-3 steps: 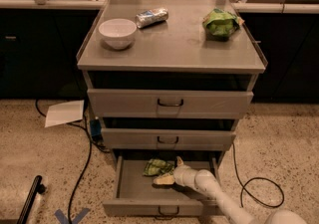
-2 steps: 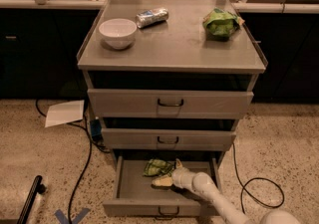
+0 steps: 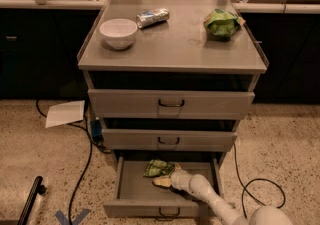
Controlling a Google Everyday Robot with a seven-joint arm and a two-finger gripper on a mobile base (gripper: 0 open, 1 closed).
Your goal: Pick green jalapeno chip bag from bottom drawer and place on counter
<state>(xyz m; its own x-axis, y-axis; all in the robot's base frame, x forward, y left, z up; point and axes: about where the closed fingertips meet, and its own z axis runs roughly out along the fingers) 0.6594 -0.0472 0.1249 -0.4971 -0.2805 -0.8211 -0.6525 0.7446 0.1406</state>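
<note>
The green jalapeno chip bag [image 3: 159, 167] lies crumpled on the floor of the open bottom drawer [image 3: 135, 189], near the back and about the middle. My gripper [image 3: 163, 182] is down inside the drawer, just in front of the bag and touching or almost touching its lower edge. My white arm [image 3: 210, 200] reaches in from the lower right over the drawer's front right corner. The counter [image 3: 175, 44] is the grey steel top of the cabinet above.
On the counter stand a white bowl [image 3: 118, 33], a silver-blue can [image 3: 152, 17] and a lime-green bag [image 3: 221, 22]. Two upper drawers [image 3: 171, 103] are shut. A sheet of paper [image 3: 65, 113] and cables [image 3: 85, 159] lie on the floor to the left, and a cable loop [image 3: 260, 189] to the right.
My arm has shifted slightly left inside the drawer. The gripper stays by the bag's front edge and the bag has not moved.
</note>
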